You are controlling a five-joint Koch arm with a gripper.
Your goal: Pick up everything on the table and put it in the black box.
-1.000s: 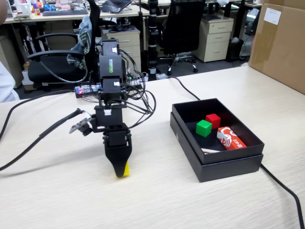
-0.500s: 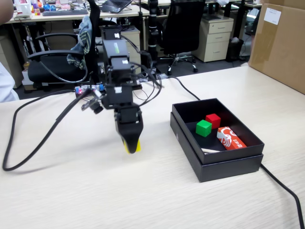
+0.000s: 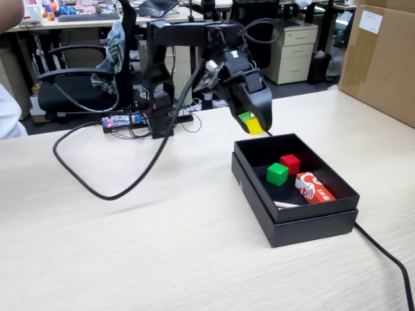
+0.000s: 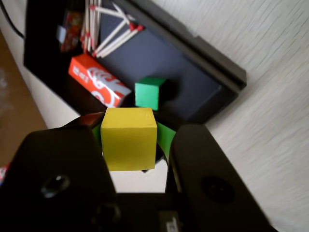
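Observation:
My gripper (image 3: pixel 253 123) is shut on the small yellow cube (image 3: pixel 255 126) and holds it in the air just above the far left corner of the black box (image 3: pixel 256 194). In the wrist view the yellow cube (image 4: pixel 129 138) sits between the two black jaws, whose inner faces are green, and my gripper (image 4: pixel 129 145) looks down on the black box (image 4: pixel 203 92). A green cube (image 3: pixel 277 173) and a red cube (image 3: pixel 290 163) lie inside the box. The green cube also shows in the wrist view (image 4: pixel 149 93).
A red and white packet (image 3: pixel 314 188) and loose matches (image 4: pixel 113 31) lie in the box. A big brown carton (image 3: pixel 381 58) stands at the far right of the pale wood table (image 3: pixel 130 246). A black cable (image 3: pixel 91 175) loops across the table's left.

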